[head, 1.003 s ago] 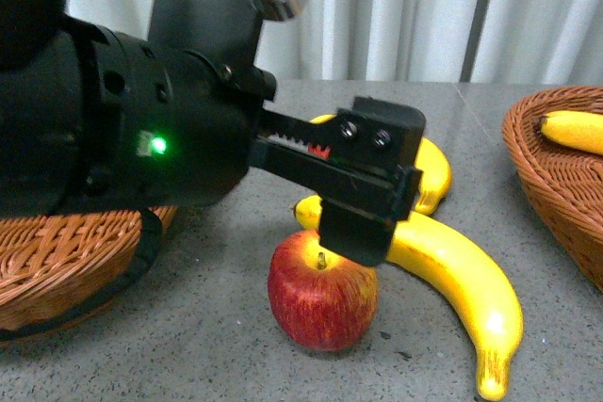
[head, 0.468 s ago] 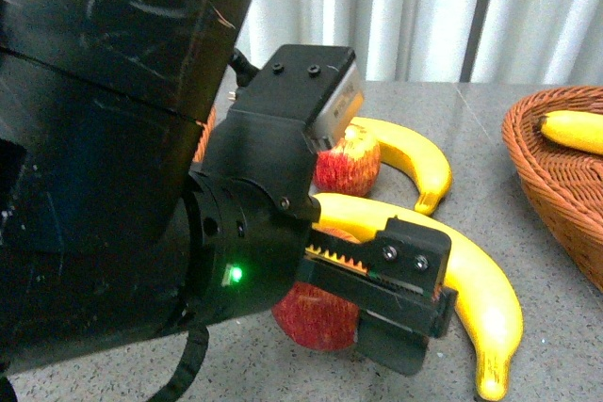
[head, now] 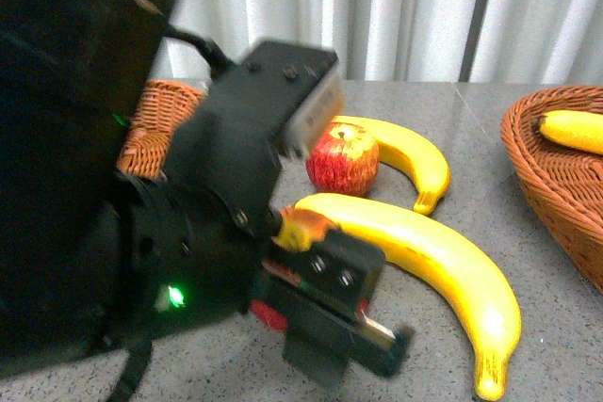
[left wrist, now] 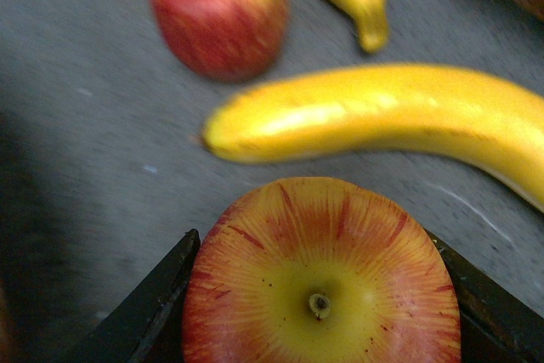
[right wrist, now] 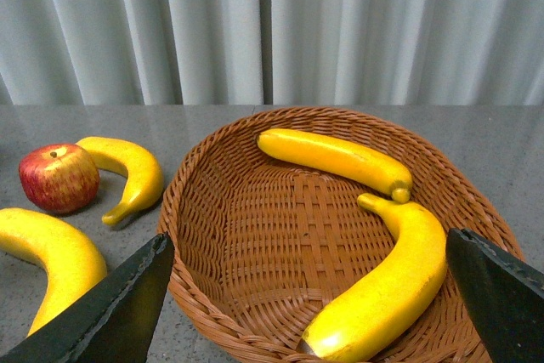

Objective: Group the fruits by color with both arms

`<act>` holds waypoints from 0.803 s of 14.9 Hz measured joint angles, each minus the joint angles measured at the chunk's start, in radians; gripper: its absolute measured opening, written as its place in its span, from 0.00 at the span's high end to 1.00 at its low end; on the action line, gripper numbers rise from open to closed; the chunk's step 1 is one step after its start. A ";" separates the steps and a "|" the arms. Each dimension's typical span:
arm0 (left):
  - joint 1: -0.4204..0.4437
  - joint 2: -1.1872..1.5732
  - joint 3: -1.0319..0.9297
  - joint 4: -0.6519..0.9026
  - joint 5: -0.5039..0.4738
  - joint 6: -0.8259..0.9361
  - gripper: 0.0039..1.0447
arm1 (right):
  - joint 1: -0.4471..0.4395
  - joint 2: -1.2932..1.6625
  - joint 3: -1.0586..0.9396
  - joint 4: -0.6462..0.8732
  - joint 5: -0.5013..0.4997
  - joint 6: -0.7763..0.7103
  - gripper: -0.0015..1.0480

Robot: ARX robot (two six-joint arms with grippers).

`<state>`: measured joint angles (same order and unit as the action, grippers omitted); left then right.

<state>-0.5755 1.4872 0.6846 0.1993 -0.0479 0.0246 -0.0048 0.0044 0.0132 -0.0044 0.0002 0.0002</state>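
Left gripper (left wrist: 316, 248) was clamped on the held apple (left wrist: 319, 295); black jaws pressed against both flanks; skin glossy, red streaks fanning over a yellow crown, short stem stub in the dimple, facing the wrist camera; whether it cleared the table (head: 537, 336) could not be told. In front view the left arm (head: 141, 261) was bulky, matte black and blurred, green light lit.

Loose apple (head: 342, 157) lay at about 1 o'clock from the held one; round, red, yellow-streaked top; close against the rear banana (head: 415, 162), contact unclear. Long banana (head: 429, 265), a smooth bright yellow crescent with a brownish tip, swept from the gripper's 12 o'clock round toward 4 o'clock; apart from the jaws. Table grey, speckled, stone-like.

Right gripper (right wrist: 308, 240) was spread wide, nothing between its dark fingers, hanging over the right basket (right wrist: 174, 210); brown woven wicker, round; inside it a straighter banana (right wrist: 333, 159) and a curved banana (right wrist: 391, 286). Left basket (head: 160, 120), also wicker, sat at 10 o'clock behind the arm; pale pleated curtain (head: 396, 7) beyond.
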 joint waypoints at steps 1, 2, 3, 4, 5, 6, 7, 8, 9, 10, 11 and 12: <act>0.045 -0.056 0.014 0.010 -0.033 0.036 0.37 | 0.000 0.000 0.000 0.000 0.000 0.000 0.06; 0.060 -0.076 0.024 0.008 -0.042 0.040 0.37 | 0.000 0.000 0.000 0.000 0.000 0.000 0.06; 0.076 -0.095 0.035 0.004 -0.043 0.046 0.37 | 0.000 0.000 0.000 0.000 0.000 0.000 0.06; 0.127 -0.145 0.064 0.005 -0.050 0.055 0.37 | 0.000 0.000 0.000 0.000 0.000 0.000 0.06; 0.188 -0.178 0.089 0.003 -0.052 0.042 0.37 | 0.000 0.000 0.000 0.000 0.000 0.000 0.06; 0.238 -0.179 0.092 -0.002 -0.055 0.010 0.37 | 0.000 0.000 0.000 0.000 0.000 0.000 0.06; 0.290 -0.152 0.080 -0.011 -0.060 -0.033 0.37 | 0.000 0.000 0.000 0.000 0.000 0.000 0.06; 0.323 -0.119 0.058 -0.010 -0.069 -0.064 0.37 | 0.000 0.000 0.000 0.000 0.000 0.000 0.06; 0.355 -0.082 0.037 -0.005 -0.072 -0.099 0.37 | 0.000 0.000 0.000 0.000 0.000 0.000 0.06; 0.377 -0.060 0.032 -0.008 -0.080 -0.124 0.37 | 0.000 0.000 0.000 0.000 0.000 0.000 0.06; 0.396 -0.045 0.031 -0.007 -0.089 -0.150 0.37 | 0.000 0.000 0.000 0.000 0.000 0.000 0.06; 0.412 -0.031 0.031 -0.009 -0.087 -0.177 0.37 | 0.000 0.000 0.000 0.000 0.000 0.000 0.06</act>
<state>-0.1635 1.4563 0.7158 0.1905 -0.1352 -0.1528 -0.0048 0.0044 0.0132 -0.0044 0.0002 0.0002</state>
